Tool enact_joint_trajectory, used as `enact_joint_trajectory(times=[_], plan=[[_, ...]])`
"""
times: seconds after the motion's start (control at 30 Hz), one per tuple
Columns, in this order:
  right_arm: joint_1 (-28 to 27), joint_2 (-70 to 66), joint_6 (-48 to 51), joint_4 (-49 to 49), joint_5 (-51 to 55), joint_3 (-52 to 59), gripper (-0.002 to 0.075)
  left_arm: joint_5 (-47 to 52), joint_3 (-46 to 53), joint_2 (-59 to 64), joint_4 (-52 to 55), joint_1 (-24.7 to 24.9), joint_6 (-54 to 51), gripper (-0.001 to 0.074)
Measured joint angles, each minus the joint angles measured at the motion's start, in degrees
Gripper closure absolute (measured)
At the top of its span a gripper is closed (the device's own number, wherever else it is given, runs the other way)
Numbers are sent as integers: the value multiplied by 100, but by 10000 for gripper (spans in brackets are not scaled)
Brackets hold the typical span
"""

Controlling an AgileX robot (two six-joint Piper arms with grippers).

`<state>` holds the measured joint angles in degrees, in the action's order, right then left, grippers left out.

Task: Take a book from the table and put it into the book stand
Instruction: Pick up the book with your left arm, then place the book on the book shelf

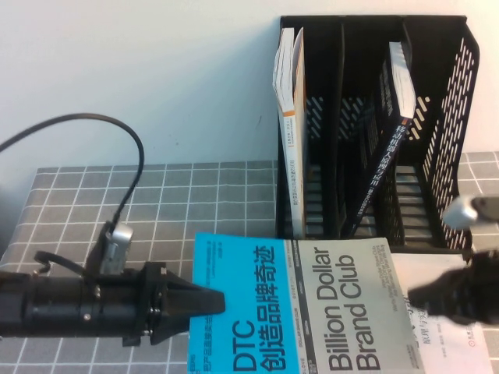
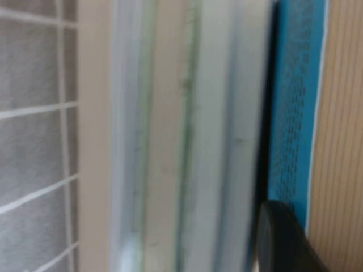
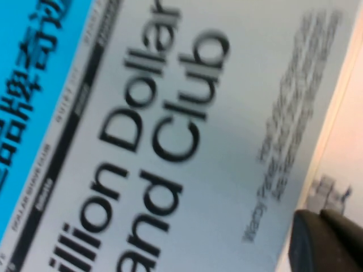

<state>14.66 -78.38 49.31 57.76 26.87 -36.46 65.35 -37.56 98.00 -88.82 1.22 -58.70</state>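
The book [image 1: 312, 312], half cyan and half pale grey, lies flat on other books on the grid-cloth table [image 1: 195, 195] in front of the black book stand [image 1: 448, 117]. My left gripper [image 1: 217, 301] reaches in from the left and is shut on the book's left edge. In the left wrist view one finger [image 2: 283, 238] rests on the cyan cover [image 2: 292, 113] beside the page block; the other finger is hidden. My right gripper [image 1: 417, 296] hovers at the book's right edge. It is shut, its dark fingertips [image 3: 323, 238] together by the grey cover [image 3: 170, 141].
The stand's left compartment holds an upright orange-and-white book [image 1: 288, 117]. A black-spined book [image 1: 386, 156] leans in a compartment further right. A white book [image 1: 460, 343] lies under the cyan book's right side. A black cable [image 1: 117, 132] loops over the table's left.
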Motion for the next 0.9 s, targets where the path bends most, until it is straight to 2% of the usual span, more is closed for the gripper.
enact_joint_trajectory(times=[0.27,0.5,0.73,0.9], plan=[[-27,876,-128,-960,-211,-793,729,-154,-264,-1413,258,0,802,552],[-582,1044,-312,-1650,-200,-1243,729,-192,-1184,-2447,796,0,1805,552],[-1325,1066,-335,-1785,-121,-1370,728,-296,-2302,-2603,1404,88,2691,551],[-1621,1080,-335,-1799,-123,-1373,729,-666,-3158,-2505,1499,541,3046,551]])
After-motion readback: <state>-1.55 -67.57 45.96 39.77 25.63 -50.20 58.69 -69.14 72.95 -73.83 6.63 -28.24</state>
